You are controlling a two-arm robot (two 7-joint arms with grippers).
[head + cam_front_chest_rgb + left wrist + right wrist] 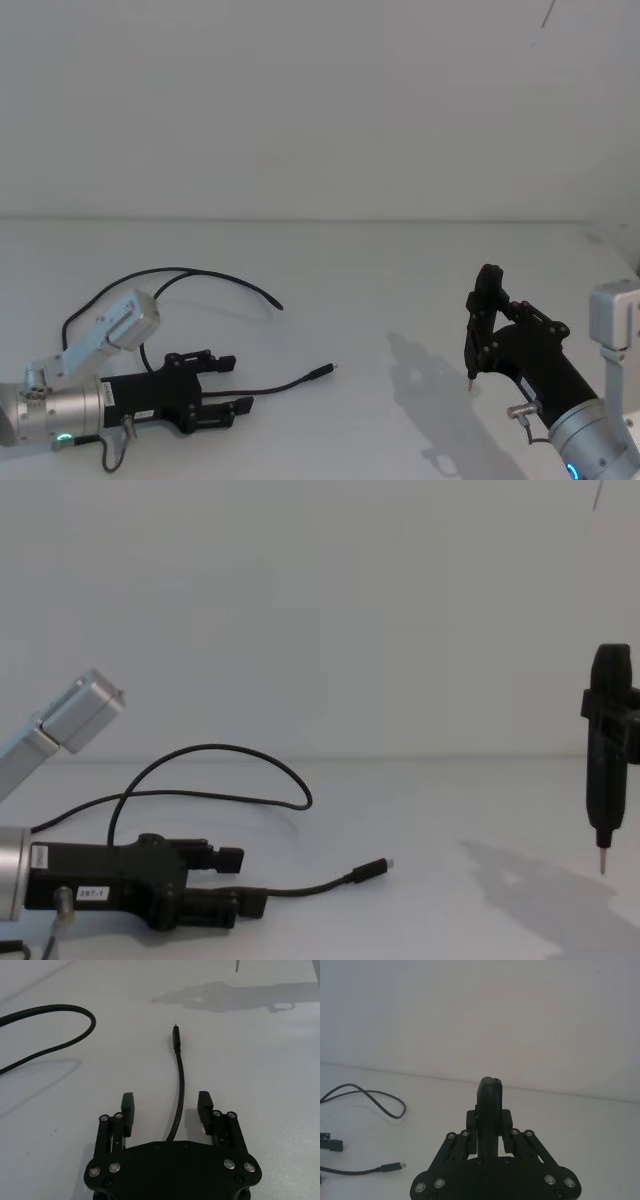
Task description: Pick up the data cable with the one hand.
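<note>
Data cable on surface at left, plug-end stretch lying lengthwise between the spread jaws of left tool, plug pointing right past the tips, not yet pinched; right tool well apart at right, clamped on pen-like tool.

Cable was plain black; plug black with a silver tip. Left end effector was matte black, with silver screw heads and a small white label with dark print. Left wrist was silver, with a green ring light; bracket over it pale grey. Right end effector was black too, and its tool black with a grey metal tip. Right wrist was silver with a blue light. Surface was plain white, with grey shadows. Wall was off-white.
</note>
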